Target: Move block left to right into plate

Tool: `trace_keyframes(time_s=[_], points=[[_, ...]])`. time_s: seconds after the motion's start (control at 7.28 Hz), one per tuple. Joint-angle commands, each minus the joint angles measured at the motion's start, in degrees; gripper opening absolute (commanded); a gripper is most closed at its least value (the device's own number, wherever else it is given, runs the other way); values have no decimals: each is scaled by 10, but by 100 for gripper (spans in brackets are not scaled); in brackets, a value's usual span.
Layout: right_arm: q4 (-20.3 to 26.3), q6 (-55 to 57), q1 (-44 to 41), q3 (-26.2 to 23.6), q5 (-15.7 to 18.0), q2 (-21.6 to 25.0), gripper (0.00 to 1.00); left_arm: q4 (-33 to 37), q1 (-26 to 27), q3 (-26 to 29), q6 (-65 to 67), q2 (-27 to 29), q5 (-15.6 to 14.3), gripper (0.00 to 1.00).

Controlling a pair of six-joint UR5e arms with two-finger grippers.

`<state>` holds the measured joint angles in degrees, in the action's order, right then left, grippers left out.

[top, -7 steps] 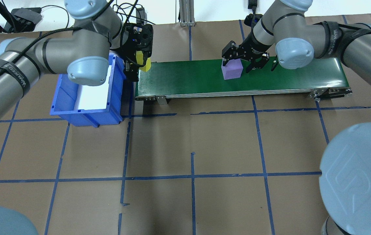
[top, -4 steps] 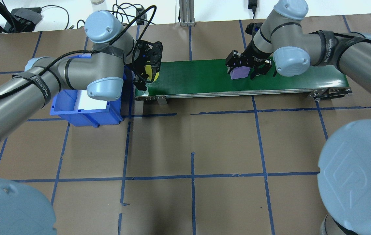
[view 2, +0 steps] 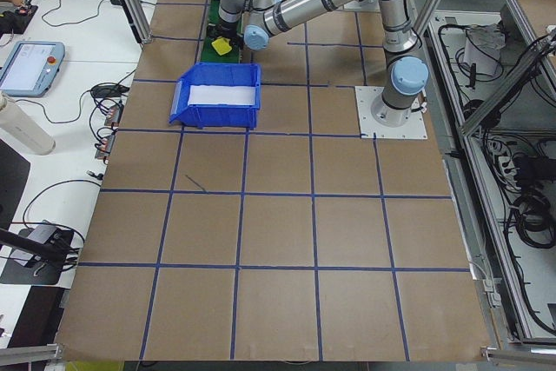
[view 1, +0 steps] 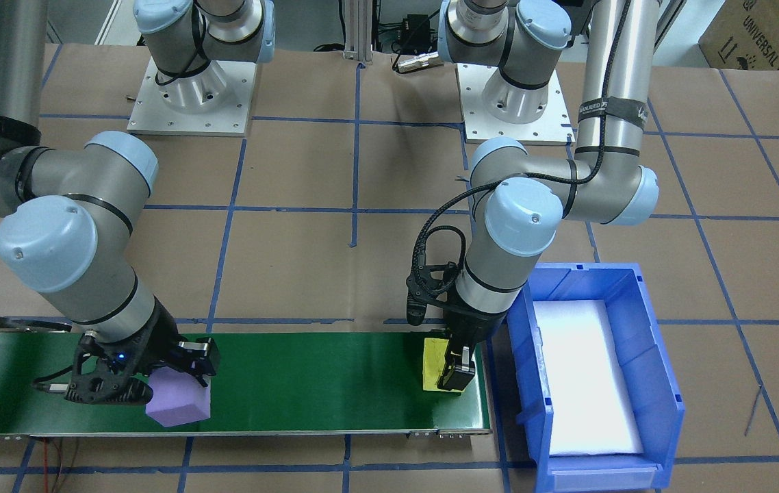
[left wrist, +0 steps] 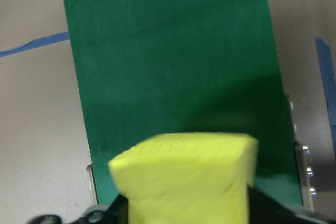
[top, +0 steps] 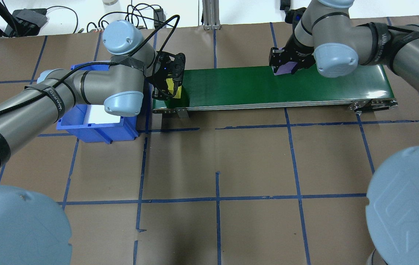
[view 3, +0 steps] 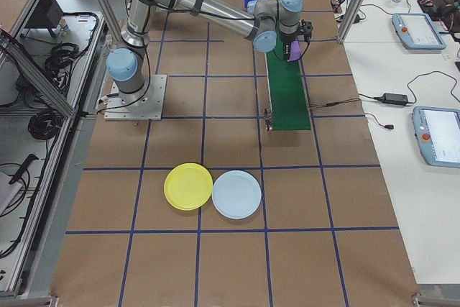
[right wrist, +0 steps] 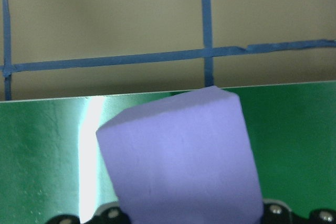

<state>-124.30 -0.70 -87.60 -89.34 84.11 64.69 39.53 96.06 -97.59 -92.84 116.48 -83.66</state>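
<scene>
Purple foam cube point(view 1: 178, 405) clenched in right gripper point(view 1: 135, 383) fingers; left gripper point(view 1: 445, 359) grasps yellow foam block point(view 1: 434, 361) on green conveyor belt point(view 1: 307, 383); lift straight, carry steadily to round yellow plastic plate point(view 3: 188, 186).

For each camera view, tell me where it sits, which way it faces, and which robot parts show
Front-facing: across the table, looking down; left gripper on yellow block.
Overhead: behind the robot; right gripper holds purple block.
Exterior left: table end, blue bin nearest.
Exterior right: opposite end, yellow plate nearest.
Left wrist: yellow block over the green belt.
Right wrist: purple block.
All share the belt.
</scene>
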Motion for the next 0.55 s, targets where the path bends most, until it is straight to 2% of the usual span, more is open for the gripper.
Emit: trace_keyframes(time_s=[0.0,0.27,0.41], points=[[75,-152,81,-26,40,70,28,0,0,2,-1,-1,0,99],[109,-322,222,-51,55,110,29,5,-1,6,9,-5,-3,100],[110,-379,280,-61,55,111,30,52,0,23,50,-24,-4,99]])
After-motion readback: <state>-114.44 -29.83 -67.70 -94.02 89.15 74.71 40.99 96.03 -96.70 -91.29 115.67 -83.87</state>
